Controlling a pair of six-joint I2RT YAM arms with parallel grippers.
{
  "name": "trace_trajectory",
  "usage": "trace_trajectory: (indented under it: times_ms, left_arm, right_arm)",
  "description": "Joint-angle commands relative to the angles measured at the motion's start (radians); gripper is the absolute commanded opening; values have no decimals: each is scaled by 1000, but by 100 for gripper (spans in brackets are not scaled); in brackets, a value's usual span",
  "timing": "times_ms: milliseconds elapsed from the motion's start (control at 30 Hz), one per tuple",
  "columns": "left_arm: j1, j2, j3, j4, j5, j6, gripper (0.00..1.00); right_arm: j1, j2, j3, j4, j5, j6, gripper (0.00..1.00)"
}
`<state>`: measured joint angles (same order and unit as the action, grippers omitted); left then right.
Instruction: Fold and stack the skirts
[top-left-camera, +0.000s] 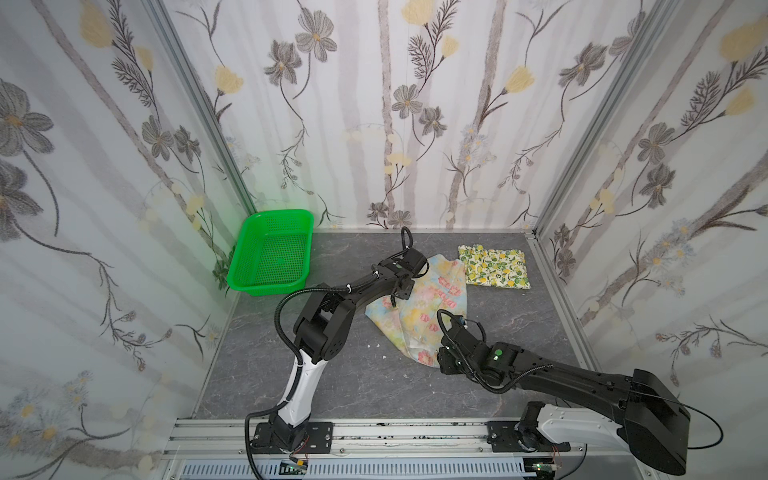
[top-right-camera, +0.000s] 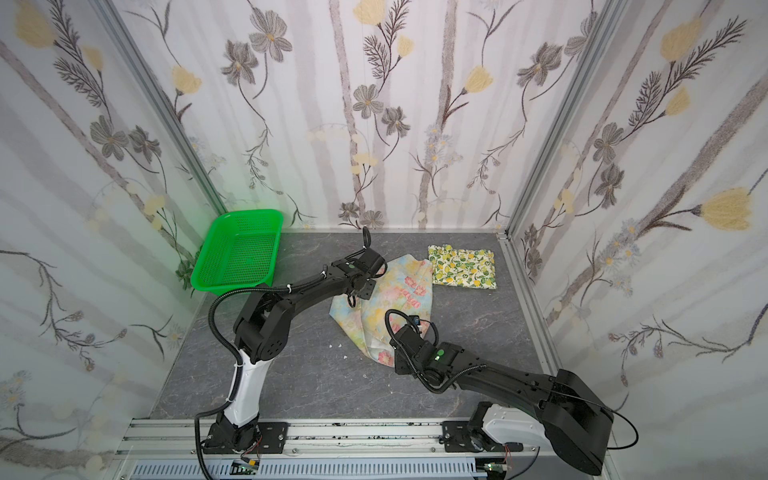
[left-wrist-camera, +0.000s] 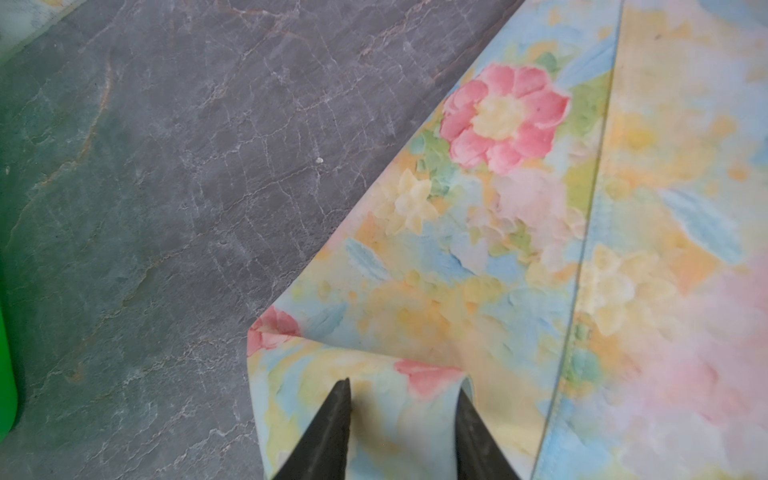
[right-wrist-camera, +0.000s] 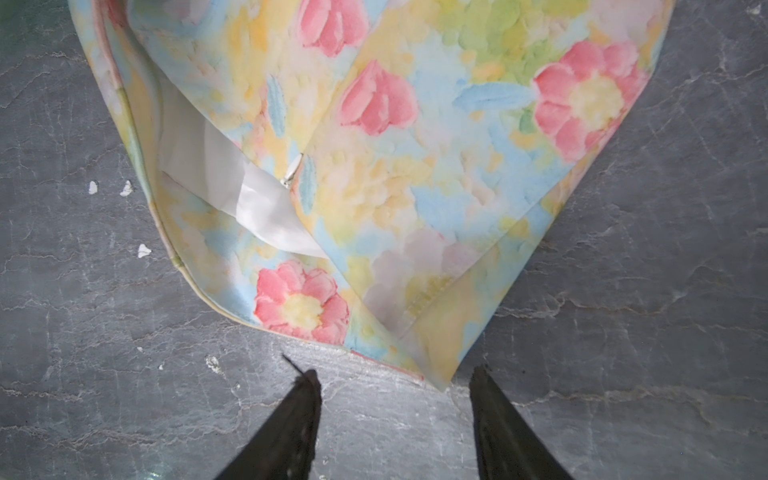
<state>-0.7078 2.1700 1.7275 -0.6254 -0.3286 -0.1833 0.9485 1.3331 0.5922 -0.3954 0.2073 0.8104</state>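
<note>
Left wrist view, question from a lurker: are your fingers (left-wrist-camera: 328, 428) actually holding that pastel skirt (left-wrist-camera: 478, 249) or what?

Me: not clamped, far as I can see. My left gripper (left-wrist-camera: 403, 384) has its jaws apart. The tips are down on the cloth near its left edge, with a raised lip of fabric between them. My right gripper (right-wrist-camera: 394, 370) is spread too, over bare table (right-wrist-camera: 124, 415), and the skirt's near corner pokes in between the tips.

Lurker: and the other one?

Me: in both top views the lemon skirt (top-left-camera: 494, 266) (top-right-camera: 463, 266) lies folded flat at the far right. It's just beside the pastel one, which sprawls crumpled mid-table. The green basket (top-left-camera: 272, 253) sits far left, well apart from both.
</note>
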Motion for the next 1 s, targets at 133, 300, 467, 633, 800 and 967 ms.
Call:
trace_trajectory:
  times_ms: [133, 300, 467, 633, 800, 967]
  left_arm:
    - [1, 9, 11, -7, -19, 15, 0]
    - [1, -18, -3, -7, -22, 1, 0]
    - [1, -54, -16, -7, -28, -13, 0]
    - [3, -101, -35, -7, -41, -19, 0]
    - [10, -146, -59, -5, -60, -38, 0]
    - [30, -209, -98, -5, -104, -65, 0]
  right_arm:
    - [1, -12, -34, 15, -6, 36, 59]
    - [1, 54, -21, 12, 40, 30, 57]
    - [1, 175, 30, -4, 129, 39, 50]
    - [2, 219, 51, -3, 167, 57, 35]
    - [-1, 237, 73, -19, 215, 69, 11]
    - [-11, 190, 102, -53, 244, 70, 0]
